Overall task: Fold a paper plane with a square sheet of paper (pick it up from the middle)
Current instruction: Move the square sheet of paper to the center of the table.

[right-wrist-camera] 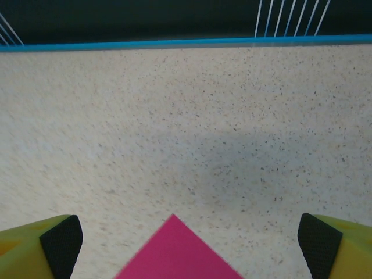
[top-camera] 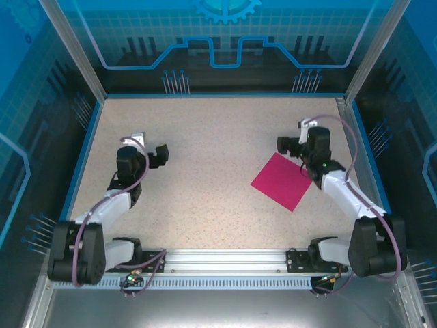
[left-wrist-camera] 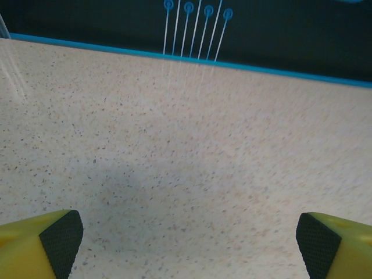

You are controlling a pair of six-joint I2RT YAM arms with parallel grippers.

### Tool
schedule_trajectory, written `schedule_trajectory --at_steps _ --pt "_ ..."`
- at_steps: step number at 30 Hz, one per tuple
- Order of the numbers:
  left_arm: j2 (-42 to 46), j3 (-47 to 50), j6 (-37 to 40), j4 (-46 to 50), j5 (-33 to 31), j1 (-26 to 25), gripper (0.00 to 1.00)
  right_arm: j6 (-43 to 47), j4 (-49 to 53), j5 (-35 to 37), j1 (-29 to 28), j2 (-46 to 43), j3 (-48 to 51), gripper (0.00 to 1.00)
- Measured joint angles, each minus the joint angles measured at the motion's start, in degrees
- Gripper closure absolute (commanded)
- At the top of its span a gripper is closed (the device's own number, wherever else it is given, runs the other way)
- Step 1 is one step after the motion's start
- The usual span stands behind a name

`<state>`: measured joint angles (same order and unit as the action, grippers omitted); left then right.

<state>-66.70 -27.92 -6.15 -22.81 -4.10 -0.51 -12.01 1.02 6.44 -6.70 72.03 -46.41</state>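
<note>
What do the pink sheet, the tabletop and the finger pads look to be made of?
Pink sheet: likely thin paper, matte magenta; it lies flat with crisp edges and no gloss.
Tabletop: beige, dark-speckled, smooth; laminate or stone-look composite, cannot tell which.
Finger pads: black with a fine dotted grain, probably rubber, on yellow plastic-looking fingers.

There was one square sheet of paper point(top-camera: 281, 181) on the table point(top-camera: 205, 184). Two grippers hung above that table, the left gripper point(top-camera: 151, 147) and the right gripper point(top-camera: 295, 135).

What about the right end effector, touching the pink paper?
Apart. Right wrist view: bare table separates the square sheet of paper from both right end effector fingers.
</note>
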Motion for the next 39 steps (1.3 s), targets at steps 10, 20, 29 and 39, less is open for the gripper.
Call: schedule_trajectory --at_steps 10,20,29,39 --pt "7.30 -8.57 -18.32 20.37 1.95 0.63 0.01 -12.90 21.35 -11.91 -2.73 13.73 -7.02 0.05" --pt "6.93 -8.63 -25.20 27.54 10.67 0.79 0.01 -14.91 25.55 -10.25 -8.15 27.04 -12.61 0.09" --pt "11.15 -6.49 -27.19 28.13 12.87 0.79 0.02 -10.16 26.58 -6.67 -17.53 32.28 -16.63 0.15" --pt "13.09 -3.10 -28.89 27.41 19.63 0.79 0.01 -7.69 27.41 -5.60 -29.70 32.81 -17.97 0.12"
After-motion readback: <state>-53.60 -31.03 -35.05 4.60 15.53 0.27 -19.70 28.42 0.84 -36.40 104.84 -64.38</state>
